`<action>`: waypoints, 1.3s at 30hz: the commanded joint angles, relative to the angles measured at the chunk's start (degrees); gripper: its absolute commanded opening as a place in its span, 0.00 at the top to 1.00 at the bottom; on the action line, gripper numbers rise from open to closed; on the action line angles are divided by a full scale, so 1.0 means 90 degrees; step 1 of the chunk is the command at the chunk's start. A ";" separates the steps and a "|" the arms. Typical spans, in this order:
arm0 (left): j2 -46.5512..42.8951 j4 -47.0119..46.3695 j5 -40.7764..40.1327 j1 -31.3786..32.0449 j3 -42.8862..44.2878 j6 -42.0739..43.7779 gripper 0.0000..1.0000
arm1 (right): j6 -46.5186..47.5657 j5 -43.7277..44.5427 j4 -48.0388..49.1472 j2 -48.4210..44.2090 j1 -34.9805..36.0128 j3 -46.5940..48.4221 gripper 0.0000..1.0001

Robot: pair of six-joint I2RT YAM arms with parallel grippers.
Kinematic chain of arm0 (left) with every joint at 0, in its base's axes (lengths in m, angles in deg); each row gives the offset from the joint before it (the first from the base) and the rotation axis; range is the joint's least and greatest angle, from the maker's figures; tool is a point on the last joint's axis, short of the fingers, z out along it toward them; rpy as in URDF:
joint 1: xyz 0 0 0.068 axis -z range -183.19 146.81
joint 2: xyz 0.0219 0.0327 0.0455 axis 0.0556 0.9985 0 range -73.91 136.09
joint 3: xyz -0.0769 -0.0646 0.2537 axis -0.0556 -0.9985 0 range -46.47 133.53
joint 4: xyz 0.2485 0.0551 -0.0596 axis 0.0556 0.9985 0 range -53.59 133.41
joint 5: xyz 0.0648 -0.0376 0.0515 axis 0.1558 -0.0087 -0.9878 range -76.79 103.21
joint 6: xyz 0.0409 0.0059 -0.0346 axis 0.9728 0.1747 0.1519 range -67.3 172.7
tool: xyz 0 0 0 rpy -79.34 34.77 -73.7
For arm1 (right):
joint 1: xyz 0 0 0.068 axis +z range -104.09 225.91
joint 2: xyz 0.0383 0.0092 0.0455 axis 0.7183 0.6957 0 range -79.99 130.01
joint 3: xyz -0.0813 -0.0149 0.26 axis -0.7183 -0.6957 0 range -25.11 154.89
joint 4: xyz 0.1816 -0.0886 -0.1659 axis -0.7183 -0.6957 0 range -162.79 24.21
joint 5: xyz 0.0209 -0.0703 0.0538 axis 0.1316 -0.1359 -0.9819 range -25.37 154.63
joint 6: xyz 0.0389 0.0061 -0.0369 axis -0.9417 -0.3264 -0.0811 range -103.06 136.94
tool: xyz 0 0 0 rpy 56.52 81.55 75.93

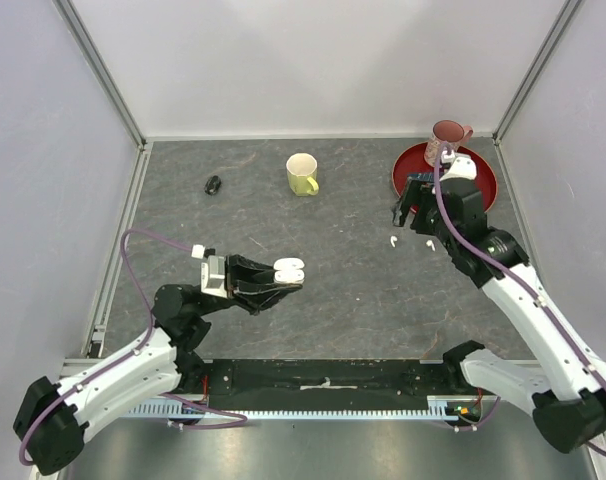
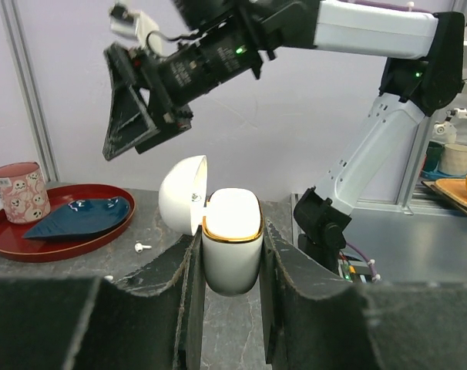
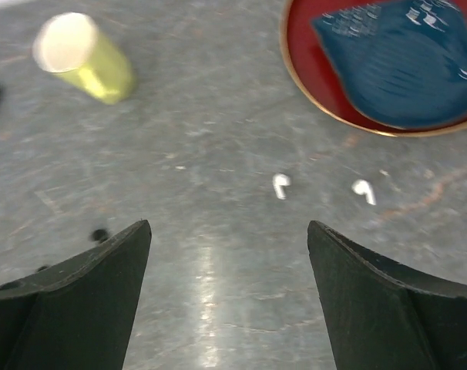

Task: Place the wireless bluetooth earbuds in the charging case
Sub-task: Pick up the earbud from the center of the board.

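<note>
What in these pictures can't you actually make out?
- Inside of the charging case: the left wrist view is side-on.
- A dark speck: right wrist view, blurred and too small to name.
- A dark lump: top view, too small to identify.

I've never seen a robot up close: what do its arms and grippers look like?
The left arm and right arm are white shells with black joints; a purple cable runs along each. The left gripper and right gripper each have two black, wedge-shaped fingers.
</note>
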 commanded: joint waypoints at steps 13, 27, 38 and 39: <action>-0.0859 0.0920 0.0346 0.0031 0.0069 0.0731 0.98 | 0.0232 -0.1503 0.0738 0.2695 -0.2856 -0.0809 0.14; -0.1045 0.1243 0.0249 0.0021 0.0069 0.0985 0.98 | 0.0418 -0.1562 0.1783 0.3984 -0.2944 -0.0760 0.14; -0.1035 0.1438 0.0219 0.0021 0.0108 0.1074 0.98 | 0.0545 -0.1572 0.2164 0.4336 -0.3189 -0.0819 0.14; -0.1045 0.1438 0.0210 0.0031 0.0118 0.1074 0.98 | 0.0554 -0.1581 0.2174 0.4394 -0.3208 -0.0819 0.14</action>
